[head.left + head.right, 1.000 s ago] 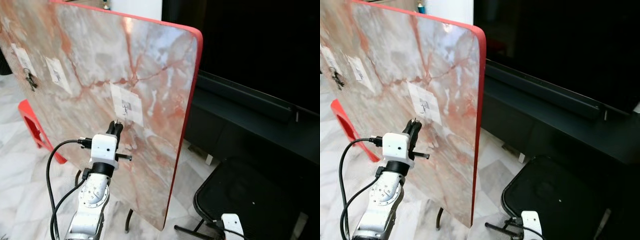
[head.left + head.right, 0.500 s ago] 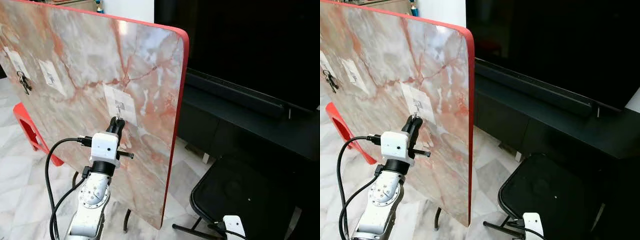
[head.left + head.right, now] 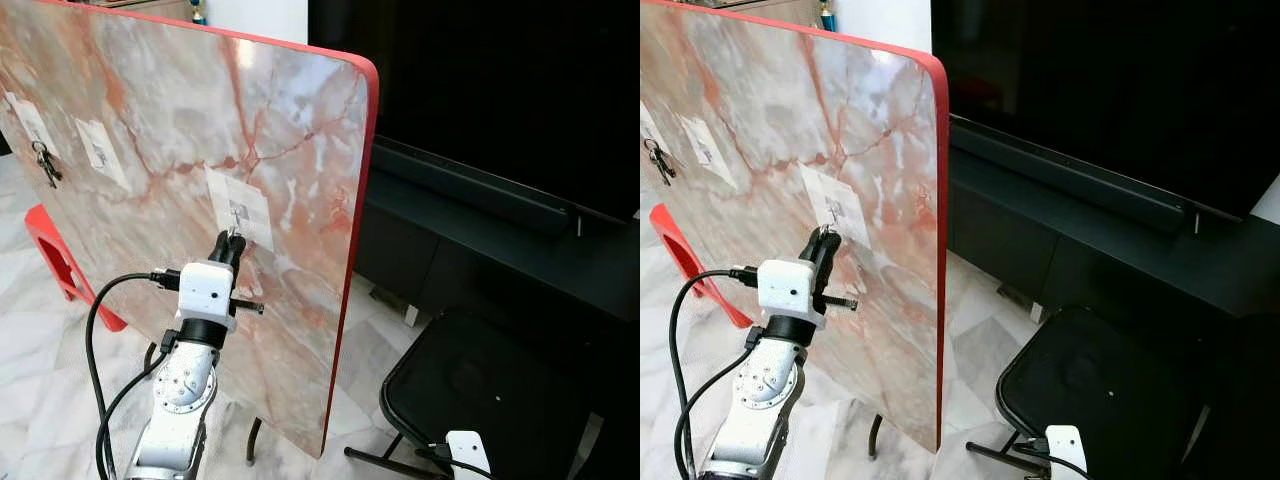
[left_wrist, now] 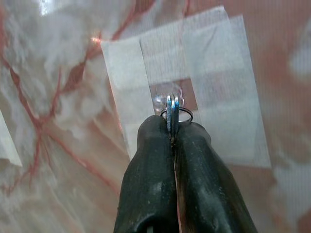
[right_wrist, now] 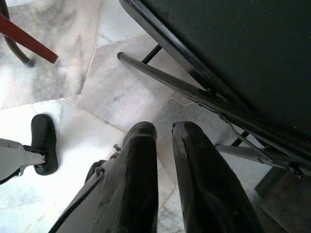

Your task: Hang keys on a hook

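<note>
A tilted marble-patterned board (image 3: 190,130) with a red rim carries white taped patches. The nearest patch (image 3: 238,205) holds a small clear hook (image 4: 167,98). My left gripper (image 3: 231,242) is raised to the board and shut on a set of keys (image 4: 171,112). The key blades and the ring stick out past its fingertips (image 4: 154,127), right at the hook. I cannot tell whether the ring is over the hook. Another bunch of keys (image 3: 42,162) hangs from a patch at the board's far left. My right gripper (image 5: 164,128) hangs idle over the floor, fingers slightly apart, holding nothing.
A black folding chair (image 3: 480,390) stands at lower right, its frame close to my right gripper. A dark TV and a low black cabinet (image 3: 500,240) are behind the board. A red object (image 3: 60,255) stands on the marble floor at left. A black cable (image 3: 100,330) loops off my left wrist.
The view has shifted a little. My left gripper, still shut on the keys, has drawn closer to the hook on the nearest patch. The right arm has not moved.
</note>
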